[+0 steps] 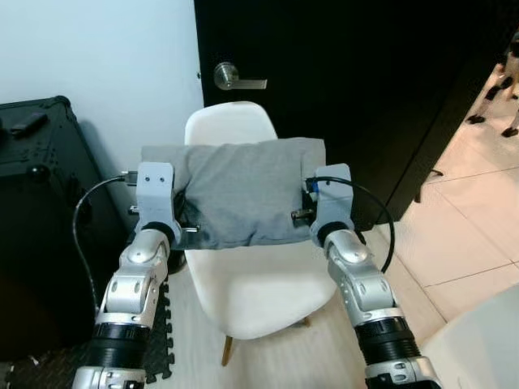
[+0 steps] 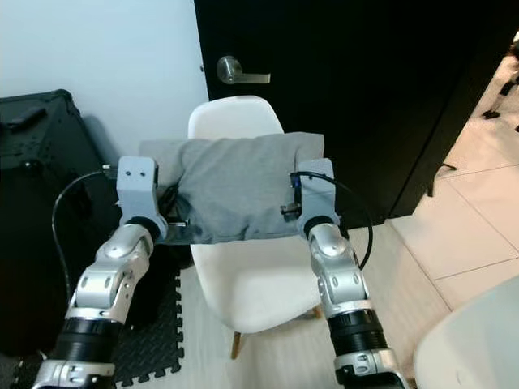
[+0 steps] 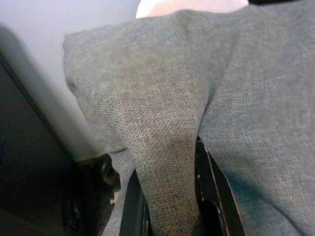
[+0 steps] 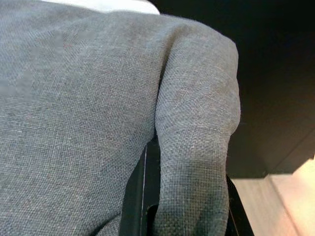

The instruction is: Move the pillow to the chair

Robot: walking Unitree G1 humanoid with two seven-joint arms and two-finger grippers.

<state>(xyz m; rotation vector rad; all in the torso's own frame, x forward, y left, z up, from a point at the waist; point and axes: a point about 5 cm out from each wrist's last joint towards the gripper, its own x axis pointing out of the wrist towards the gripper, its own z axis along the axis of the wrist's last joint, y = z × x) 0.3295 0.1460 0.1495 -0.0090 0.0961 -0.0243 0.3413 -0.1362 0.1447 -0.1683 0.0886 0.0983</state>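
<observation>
The left gripper (image 3: 167, 196) pinches a fold of the one grey pillow (image 1: 239, 190) at its nine o'clock end, black fingers (image 3: 132, 206) pressed on either side of the cloth. The pillow hangs stretched between the two grippers, held above the seat of the single white chair (image 1: 259, 292), in front of its backrest; whether its lower edge touches the seat is hard to tell. Its fabric is a coarse grey weave, plump and creased where it is gripped. At the three o'clock end the right gripper (image 4: 184, 206) clamps a bunched corner. Beyond the chair, at twelve o'clock, one dark door (image 1: 365, 73) carries one lever handle (image 1: 235, 79).
</observation>
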